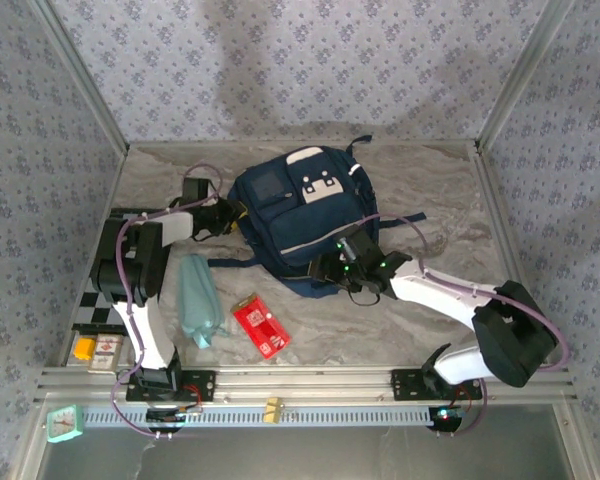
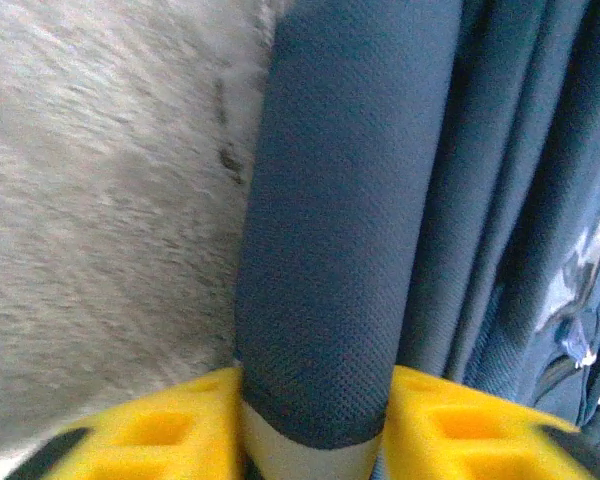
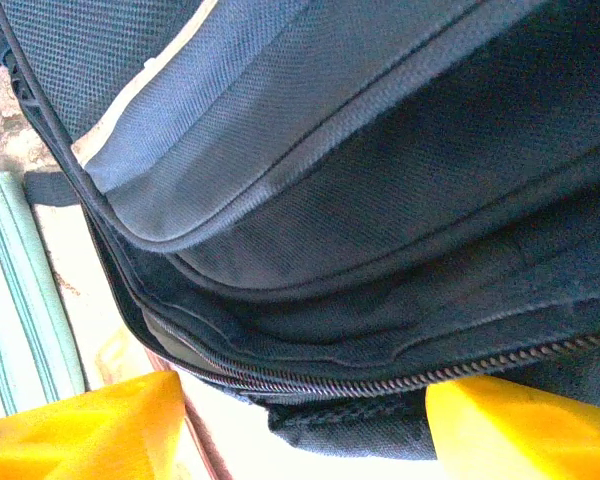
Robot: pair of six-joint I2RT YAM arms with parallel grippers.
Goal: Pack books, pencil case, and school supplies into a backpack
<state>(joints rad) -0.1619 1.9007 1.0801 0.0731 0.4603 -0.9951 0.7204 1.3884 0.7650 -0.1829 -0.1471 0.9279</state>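
Should the left pincer (image 2: 315,400), clenched on a padded fold (image 2: 330,250) of the large navy blue fabric backpack (image 1: 300,215) lying in the middle of the desk (image 1: 430,200), tug while the right pincer (image 3: 310,420) stands released astride the zipper edge (image 3: 380,375), the bag may simply slide. The left arm (image 1: 145,270) reaches low to the bag's left flank and the right stretches to its near edge; the pale teal fabric pencil case (image 1: 197,300) lies unpacked nearby.

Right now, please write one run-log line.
left gripper: closed on backpack; right gripper: open at zipper; pencil case, red packet: on table

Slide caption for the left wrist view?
Left gripper, jaws pinching a padded part of the navy backpack, grey table alongside.
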